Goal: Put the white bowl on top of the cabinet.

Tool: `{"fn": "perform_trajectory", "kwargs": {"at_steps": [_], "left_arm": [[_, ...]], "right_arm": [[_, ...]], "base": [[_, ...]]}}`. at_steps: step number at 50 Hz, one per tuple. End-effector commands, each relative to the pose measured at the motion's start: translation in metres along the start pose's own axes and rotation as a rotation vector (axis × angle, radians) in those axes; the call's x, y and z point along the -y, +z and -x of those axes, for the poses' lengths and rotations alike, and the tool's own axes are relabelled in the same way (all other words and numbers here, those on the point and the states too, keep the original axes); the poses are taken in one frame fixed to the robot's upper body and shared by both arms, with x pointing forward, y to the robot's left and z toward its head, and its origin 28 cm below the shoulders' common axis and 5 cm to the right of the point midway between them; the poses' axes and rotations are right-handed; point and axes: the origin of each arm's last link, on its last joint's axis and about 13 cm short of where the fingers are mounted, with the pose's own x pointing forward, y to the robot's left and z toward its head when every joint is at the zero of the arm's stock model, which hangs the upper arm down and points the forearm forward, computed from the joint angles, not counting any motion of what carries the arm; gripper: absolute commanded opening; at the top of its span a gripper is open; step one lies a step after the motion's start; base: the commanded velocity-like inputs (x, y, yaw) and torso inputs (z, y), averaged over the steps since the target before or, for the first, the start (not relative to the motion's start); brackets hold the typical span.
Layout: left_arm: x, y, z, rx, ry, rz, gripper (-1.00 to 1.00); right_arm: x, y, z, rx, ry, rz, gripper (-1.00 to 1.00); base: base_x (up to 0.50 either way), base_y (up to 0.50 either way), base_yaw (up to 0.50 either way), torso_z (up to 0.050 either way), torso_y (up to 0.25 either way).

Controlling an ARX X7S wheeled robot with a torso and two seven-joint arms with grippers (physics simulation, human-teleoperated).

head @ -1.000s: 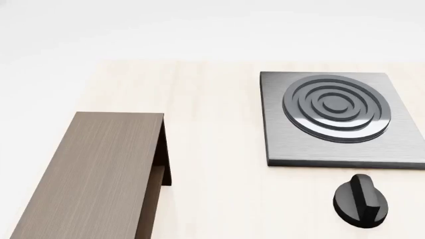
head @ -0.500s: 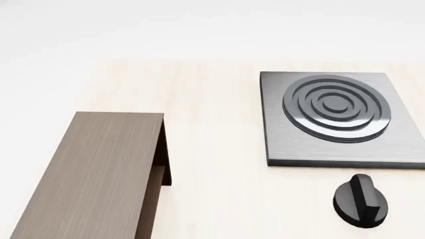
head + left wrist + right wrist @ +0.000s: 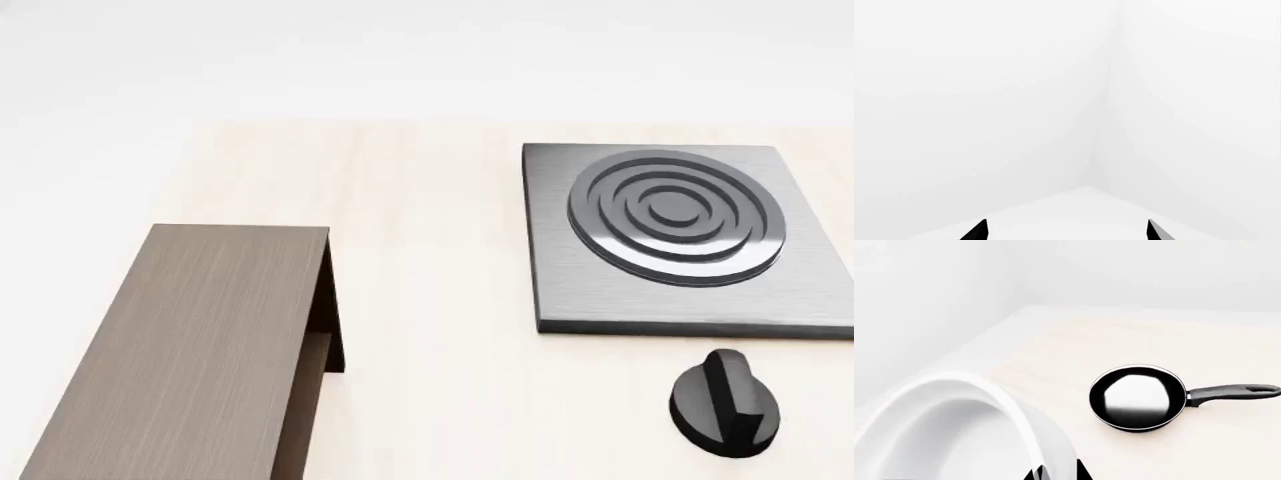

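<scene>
Nothing shifted in the head view: cabinet [image 3: 187,350] top bare at near left, stove plate [image 3: 667,235] far right. White bowl [image 3: 954,430] close under right gripper [image 3: 1057,474], near frying pan [image 3: 1137,397]; jaw state unclear. Left gripper [image 3: 1066,231] spread, empty.

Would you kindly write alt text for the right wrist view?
A deep glossy white bowl fills the near foreground, with a dark fingertip of the right hand at its rim. Beyond it, a small black frying pan lies on the pale wooden table.
</scene>
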Motion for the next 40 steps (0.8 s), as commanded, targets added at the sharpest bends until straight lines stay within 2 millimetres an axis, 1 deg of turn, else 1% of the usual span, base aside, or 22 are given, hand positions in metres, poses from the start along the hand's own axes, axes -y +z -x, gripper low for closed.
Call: {"fn": "perform_trajectory", "kwargs": {"at_steps": [1, 8, 12, 13, 18, 19, 23, 25, 27, 29, 34, 37, 40], "left_arm": [[0.001, 0.006, -0.002, 0.000, -0.001, 0.001, 1.00], [0.000, 0.006, -0.003, 0.002, 0.004, -0.001, 1.00], [0.001, 0.006, -0.003, 0.000, 0.002, -0.002, 1.00], [0.001, 0.006, -0.003, 0.000, 0.002, -0.002, 1.00], [0.001, 0.006, -0.003, -0.001, 0.002, 0.000, 1.00], [0.001, 0.006, -0.003, -0.001, 0.002, 0.001, 1.00], [0.001, 0.006, -0.003, -0.002, 0.002, 0.000, 1.00], [0.002, 0.006, -0.002, -0.002, 0.000, 0.000, 1.00], [0.002, 0.005, -0.003, -0.002, 0.000, 0.000, 1.00], [0.002, 0.005, -0.003, -0.003, -0.001, 0.000, 1.00], [0.002, 0.004, -0.003, -0.004, -0.001, -0.001, 1.00], [0.003, 0.003, -0.002, -0.004, -0.003, -0.003, 1.00], [0.002, 0.004, -0.002, -0.005, -0.002, -0.002, 1.00]], "right_arm": [[-0.044, 0.050, 0.007, 0.114, 0.150, 0.012, -1.00], [-0.067, 0.066, -0.001, 0.088, 0.205, 0.024, -1.00], [-0.084, 0.075, -0.006, 0.061, 0.277, 0.026, -1.00], [-0.091, 0.077, -0.009, 0.041, 0.285, 0.024, -1.00], [-0.105, 0.081, -0.014, -0.017, 0.376, 0.012, -1.00], [-0.109, 0.082, -0.017, -0.026, 0.364, 0.013, -1.00], [-0.121, 0.085, -0.023, -0.097, 0.442, -0.028, -1.00], [-0.127, 0.085, -0.024, -0.125, 0.478, -0.015, -1.00], [-0.133, 0.084, -0.023, -0.147, 0.518, -0.004, -1.00], [-0.138, 0.084, -0.017, -0.189, 0.567, -0.004, -1.00], [-0.147, 0.078, -0.008, -0.229, 0.603, 0.059, -1.00], [-0.152, 0.074, -0.001, -0.304, 0.698, 0.050, -1.00], [-0.158, 0.068, 0.005, -0.332, 0.737, 0.069, -1.00]], "base": [[0.00, 0.00, 0.00, 0.000, 0.000], [0.00, 0.00, 0.00, 0.000, 0.001], [0.00, 0.00, 0.00, 0.000, 0.000], [0.00, 0.00, 0.00, 0.000, 0.010], [0.00, 0.00, 0.00, 0.000, 0.000], [0.00, 0.00, 0.00, 0.000, 0.000], [0.00, 0.00, 0.00, 0.000, 0.003], [0.00, 0.00, 0.00, 0.000, 0.000], [0.00, 0.00, 0.00, 0.000, 0.000], [0.00, 0.00, 0.00, 0.000, 0.000], [0.00, 0.00, 0.00, 0.000, 0.002], [0.00, 0.00, 0.00, 0.005, 0.000], [0.00, 0.00, 0.00, 0.000, 0.000]]}}
